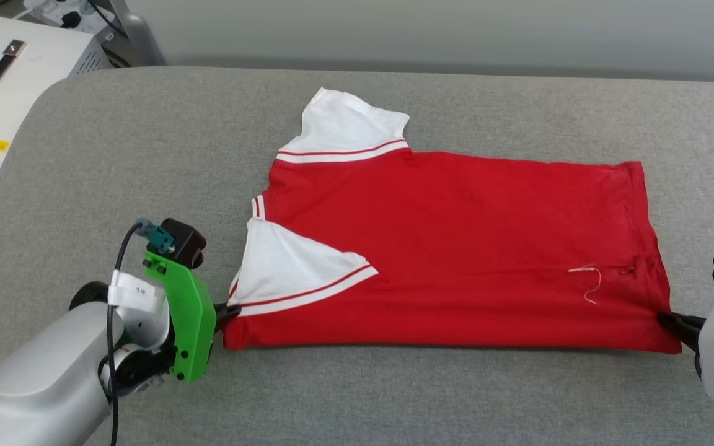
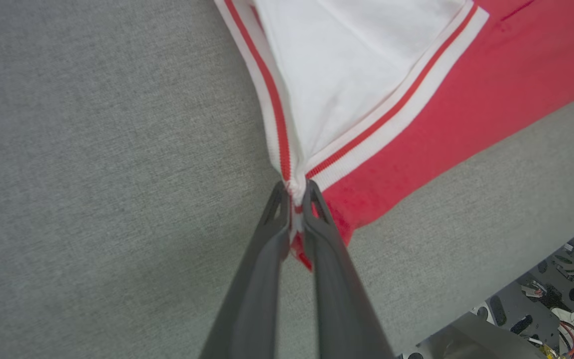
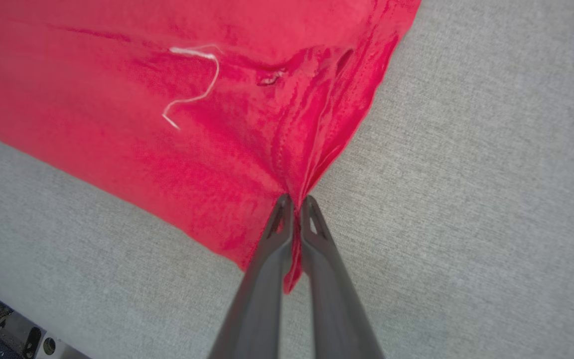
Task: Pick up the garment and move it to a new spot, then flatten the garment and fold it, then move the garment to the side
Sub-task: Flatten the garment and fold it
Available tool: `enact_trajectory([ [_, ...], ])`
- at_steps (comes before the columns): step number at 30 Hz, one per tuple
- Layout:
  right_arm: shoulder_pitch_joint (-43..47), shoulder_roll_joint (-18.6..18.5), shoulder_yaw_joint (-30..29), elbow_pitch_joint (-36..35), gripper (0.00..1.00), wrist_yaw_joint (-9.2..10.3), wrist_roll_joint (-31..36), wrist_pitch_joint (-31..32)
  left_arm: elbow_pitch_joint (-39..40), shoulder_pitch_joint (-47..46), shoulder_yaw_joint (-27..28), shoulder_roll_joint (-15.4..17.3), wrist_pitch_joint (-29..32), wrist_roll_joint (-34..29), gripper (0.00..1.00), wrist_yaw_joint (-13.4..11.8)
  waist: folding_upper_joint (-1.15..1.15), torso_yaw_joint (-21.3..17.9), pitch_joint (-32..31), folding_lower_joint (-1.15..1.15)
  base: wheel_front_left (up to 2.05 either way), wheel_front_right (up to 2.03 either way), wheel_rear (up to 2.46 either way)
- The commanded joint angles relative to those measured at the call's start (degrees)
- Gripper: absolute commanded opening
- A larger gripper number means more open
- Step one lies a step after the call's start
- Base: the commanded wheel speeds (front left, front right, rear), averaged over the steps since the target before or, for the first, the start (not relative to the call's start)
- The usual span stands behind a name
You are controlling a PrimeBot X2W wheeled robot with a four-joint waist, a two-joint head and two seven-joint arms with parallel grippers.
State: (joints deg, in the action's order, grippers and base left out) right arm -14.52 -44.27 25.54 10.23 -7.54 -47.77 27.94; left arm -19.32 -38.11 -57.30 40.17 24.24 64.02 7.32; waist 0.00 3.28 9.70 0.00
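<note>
Garment [image 1: 456, 248] flat on grey fabric surface [image 1: 146, 142] (white case [image 1: 35, 68] beside)

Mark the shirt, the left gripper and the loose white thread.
shirt [image 1: 456, 229], head view, middle of its red body.
left gripper [image 2: 294, 192], left wrist view, between the fingertips shut on the striped trim.
thread [image 3: 192, 52], right wrist view, its thicker upper stretch.

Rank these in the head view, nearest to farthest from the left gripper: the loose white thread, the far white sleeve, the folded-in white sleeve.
1. Folded-in white sleeve, beside the left gripper, on the near side.
2. Far white sleeve, across the garment at its far edge.
3. Loose white thread, near the hem, toward the robot's right.
</note>
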Motion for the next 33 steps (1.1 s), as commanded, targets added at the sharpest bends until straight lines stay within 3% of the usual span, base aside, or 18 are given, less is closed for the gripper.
enact_trajectory([
  [1,2.2,-0.8,-1.1,-1.2,0.0,0.05,-0.5,-0.3,0.7,1.4,-0.2,1.1,0.2,0.6,0.0,-0.1,0.0,-0.3,-1.3,0.0,0.0,0.0,0.0],
  [10,12.6,0.0,-8.4,-7.0,0.0,0.05,0.0,2.1,7.0,5.6,-1.9,3.3,0.4,0.0,0.0,-2.5,0.0,-0.7,-0.1,0.0,0.0,0.0,0.0],
  [20,11.3,6.3,-9.5,0.2,0.0,0.05,3.5,3.5,2.8,6.1,-2.6,1.6,-1.1,-1.4,0.0,-3.7,0.0,-1.1,2.7,0.0,0.0,0.0,0.0],
  [21,10.8,7.1,-9.8,1.0,0.09,0.05,3.9,2.4,2.2,6.0,-2.3,1.3,-2.1,-1.7,0.4,-4.1,0.0,-1.1,2.5,0.0,0.0,0.0,0.0],
  [22,10.5,7.7,-10.1,1.6,0.29,0.05,4.2,1.6,1.8,5.8,-2.1,1.1,-3.0,-2.2,1.0,-4.3,0.0,-1.1,2.3,0.0,0.0,0.0,0.0],
  [23,10.1,8.2,-10.4,1.9,1.0,0.05,4.7,0.3,1.5,5.7,-1.9,1.1,-3.8,-2.5,1.0,-4.4,0.0,-1.0,1.8,0.0,0.0,0.0,0.0],
  [30,9.3,10.1,-15.5,-0.2,1.0,0.05,9.9,-10.6,3.5,2.7,1.2,3.2,-8.8,-4.7,1.0,-5.6,0.0,-1.2,-0.6,0.0,0.0,0.0,0.0],
  [33,7.8,14.0,-20.7,-3.1,1.0,0.05,15.3,-17.7,4.2,-1.3,4.6,3.8,-13.3,-6.9,1.0,-8.0,0.0,-2.2,-0.1,0.0,0.0,0.0,0.0],
])
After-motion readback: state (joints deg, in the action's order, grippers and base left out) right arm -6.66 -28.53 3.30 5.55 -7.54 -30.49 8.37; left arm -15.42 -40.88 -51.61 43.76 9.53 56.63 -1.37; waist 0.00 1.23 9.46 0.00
